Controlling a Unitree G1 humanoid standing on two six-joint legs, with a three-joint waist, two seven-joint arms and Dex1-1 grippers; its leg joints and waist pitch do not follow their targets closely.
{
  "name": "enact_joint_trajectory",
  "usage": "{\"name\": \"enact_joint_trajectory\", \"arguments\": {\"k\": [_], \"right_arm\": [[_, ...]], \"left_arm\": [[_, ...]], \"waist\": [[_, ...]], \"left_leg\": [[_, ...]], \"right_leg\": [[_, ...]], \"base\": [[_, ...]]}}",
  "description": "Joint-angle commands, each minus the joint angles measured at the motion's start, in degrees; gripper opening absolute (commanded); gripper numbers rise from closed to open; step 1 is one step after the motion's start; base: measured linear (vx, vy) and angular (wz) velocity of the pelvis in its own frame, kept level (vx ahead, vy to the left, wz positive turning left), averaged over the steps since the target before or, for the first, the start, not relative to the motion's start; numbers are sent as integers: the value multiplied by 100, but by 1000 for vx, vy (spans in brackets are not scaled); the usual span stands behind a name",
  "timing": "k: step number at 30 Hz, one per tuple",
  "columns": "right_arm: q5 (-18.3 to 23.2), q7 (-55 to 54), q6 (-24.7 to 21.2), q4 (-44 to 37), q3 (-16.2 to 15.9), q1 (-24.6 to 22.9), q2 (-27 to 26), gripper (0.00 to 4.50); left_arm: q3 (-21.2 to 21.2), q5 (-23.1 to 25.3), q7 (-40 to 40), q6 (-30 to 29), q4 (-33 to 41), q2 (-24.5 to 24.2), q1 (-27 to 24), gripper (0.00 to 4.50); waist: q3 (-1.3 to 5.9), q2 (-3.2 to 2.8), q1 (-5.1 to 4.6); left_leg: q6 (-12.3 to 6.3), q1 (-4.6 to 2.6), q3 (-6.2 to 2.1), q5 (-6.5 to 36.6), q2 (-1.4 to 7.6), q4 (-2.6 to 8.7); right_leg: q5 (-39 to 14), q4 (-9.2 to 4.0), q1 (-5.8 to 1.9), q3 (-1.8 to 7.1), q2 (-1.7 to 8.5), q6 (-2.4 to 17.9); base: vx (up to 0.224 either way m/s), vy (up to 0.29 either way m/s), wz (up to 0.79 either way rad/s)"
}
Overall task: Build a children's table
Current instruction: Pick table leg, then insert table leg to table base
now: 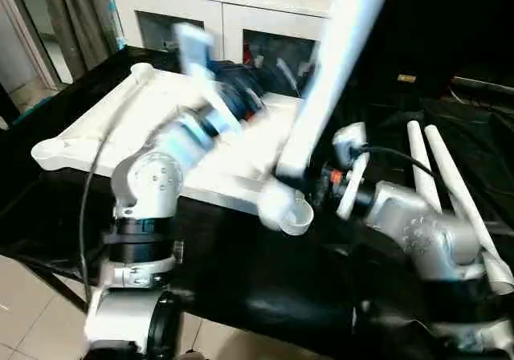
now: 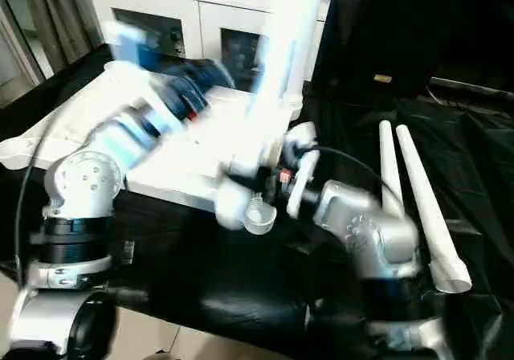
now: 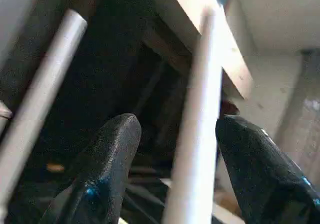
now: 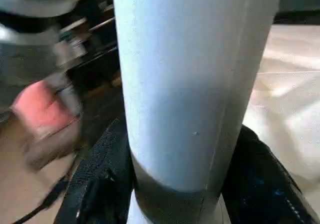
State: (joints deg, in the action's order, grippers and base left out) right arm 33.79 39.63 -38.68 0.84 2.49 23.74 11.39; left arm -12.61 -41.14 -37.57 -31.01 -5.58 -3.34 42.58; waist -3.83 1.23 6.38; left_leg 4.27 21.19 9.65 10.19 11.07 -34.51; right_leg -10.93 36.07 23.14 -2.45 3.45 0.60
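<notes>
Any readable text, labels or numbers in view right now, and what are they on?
None can be read.
A small yellowish tag on the dark object behind the table: too small to read.
The tabletop, the held leg and the two spare legs carry no visible markings.

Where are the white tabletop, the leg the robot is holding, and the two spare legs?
tabletop (image 1: 88,139): left eye view, its ribbed underside.
held leg (image 1: 325,71): left eye view, mid-shaft.
spare legs (image 2: 418,199): right eye view, both legs' shafts.
</notes>
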Motion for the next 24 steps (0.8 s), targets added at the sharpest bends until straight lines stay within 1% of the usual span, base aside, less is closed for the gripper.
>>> {"name": "enact_joint_trajectory", "arguments": {"k": [1,2,3,4,5,6,7,8,9,10,11,13,14,15,17,18,19,20,21,22,23,24], "right_arm": [[-227,-382,465,16,226,-29,-62,189],[-516,-585,780,126,212,-47,-34,189],[-540,-600,805,136,210,-48,-30,189],[-708,-722,977,222,210,-41,-21,189],[-1029,-876,1267,359,133,-37,67,189],[-1213,-961,1429,434,101,-34,97,189],[-1378,-1098,1540,516,95,-37,128,189],[-1469,-1176,1586,563,76,-43,169,189],[-1488,-1205,1589,578,73,-47,182,189],[-1490,-1207,1598,582,76,-45,196,189],[-1502,-1222,1662,601,82,-42,233,189],[-1539,-1252,1729,627,96,-37,246,189],[-1569,-1277,1771,664,109,-25,244,189],[-1581,-1283,1787,678,112,-20,243,189],[-1648,-1274,1901,748,104,-4,227,189],[-1649,-1274,1902,748,104,-4,227,189],[-1675,-1259,1949,777,102,2,221,189],[-1676,-1258,1952,778,102,2,221,189],[-1680,-1260,1969,786,99,1,223,189],[-1681,-1262,1975,789,98,1,224,189],[-1678,-1257,1973,771,93,-9,235,189],[-1680,-1255,1980,771,93,-12,240,189]], "left_arm": [[289,304,-259,40,-149,-249,-155,296],[925,999,-555,207,-311,-700,-272,296],[978,1057,-579,222,-325,-737,-281,296],[1406,1544,-738,427,-469,-1010,-340,296],[2063,2271,-976,834,-736,-1432,-393,296],[2380,2649,-1096,1089,-899,-1626,-414,296],[2845,3186,-1280,1454,-1185,-1916,-406,296],[3138,3562,-1446,1797,-1468,-2101,-375,296],[3236,3698,-1512,1936,-1588,-2164,-358,296],[3305,3780,-1548,1993,-1696,-2201,-323,296],[3502,3994,-1674,2136,-2022,-2300,-212,296],[3692,4136,-1830,2230,-2255,-2383,-135,296],[3817,4314,-1802,2442,-2577,-2374,-42,296],[3867,4394,-1764,2530,-2743,-2356,8,296],[3984,4627,-1509,2911,-3525,-2191,229,296],[3986,4630,-1504,2914,-3535,-2189,231,296],[4002,4750,-1399,3140,-3962,-2074,348,296],[4003,4758,-1392,3157,-3992,-2066,357,296],[3996,4851,-1288,3279,-4275,-1984,430,296],[3992,4884,-1251,3324,-4377,-1955,457,296],[3990,4900,-1320,3395,-4639,-1893,504,296],[3977,4887,-1376,3442,-4757,-1866,532,296]], "waist": [[457,-19,-12],[455,-46,-13],[452,-38,-21],[453,-62,-31],[446,-93,-21],[451,-95,-27],[449,-93,-32],[465,-109,-43],[464,-107,-42],[472,-109,-55],[484,-113,-72],[482,-112,-79],[473,-122,-94],[474,-118,-98],[476,-112,-101],[456,-109,-107],[453,-101,-109],[448,-94,-105],[437,-98,-116],[437,-98,-116],[423,-101,-117],[417,-95,-113]], "left_leg": [[49,-43,-17,710,124,369],[86,-54,-34,742,133,387],[87,-60,-34,746,130,401],[160,-72,-33,768,123,403],[180,-87,-51,833,132,416],[212,-90,-51,879,129,421],[263,-88,-55,880,124,429],[315,-88,-50,846,123,425],[306,-81,-52,812,116,424],[327,-80,-45,803,117,421],[329,-80,-40,738,122,407],[294,-66,-36,735,112,403],[288,-73,-30,798,111,404],[287,-73,-32,830,113,401],[268,-74,-28,912,108,396],[272,-81,-27,1043,115,405],[257,-71,-31,1078,110,405],[257,-89,-29,1148,115,408],[247,-91,-30,1222,117,412],[247,-91,-30,1222,117,412],[231,-112,-31,1355,119,419],[230,-116,-32,1389,121,424]], "right_leg": [[-766,-426,-338,213,353,1015],[-932,-446,-308,215,360,850],[-1011,-464,-304,218,346,752],[-1037,-445,-308,223,348,692],[-1143,-497,-270,222,346,581],[-1186,-477,-279,229,341,520],[-1161,-476,-286,233,349,483],[-1000,-443,-296,241,352,518],[-936,-456,-299,242,350,528],[-815,-427,-310,246,352,574],[-412,-388,-324,241,357,806],[-226,-359,-340,243,360,939],[-255,-375,-334,242,360,991],[-270,-373,-342,242,365,1013],[-388,-390,-357,250,386,1074],[-554,-413,-349,248,387,1089],[-648,-428,-359,247,391,1076],[-821,-443,-351,248,396,1054],[-989,-466,-340,250,399,1039],[-989,-466,-340,250,399,1039],[-1296,-508,-326,252,408,1008],[-1386,-513,-324,250,408,995]], "base": [[0,0,0],[0,0,0],[0,0,0],[0,0,0],[0,0,0],[0,0,0],[0,0,0],[0,0,0],[0,0,0],[0,0,0],[0,0,0],[0,0,0],[0,0,0],[0,0,0],[0,0,0],[0,0,0],[0,0,0],[0,0,0],[0,0,0],[0,0,0],[0,0,0],[0,0,0]]}}
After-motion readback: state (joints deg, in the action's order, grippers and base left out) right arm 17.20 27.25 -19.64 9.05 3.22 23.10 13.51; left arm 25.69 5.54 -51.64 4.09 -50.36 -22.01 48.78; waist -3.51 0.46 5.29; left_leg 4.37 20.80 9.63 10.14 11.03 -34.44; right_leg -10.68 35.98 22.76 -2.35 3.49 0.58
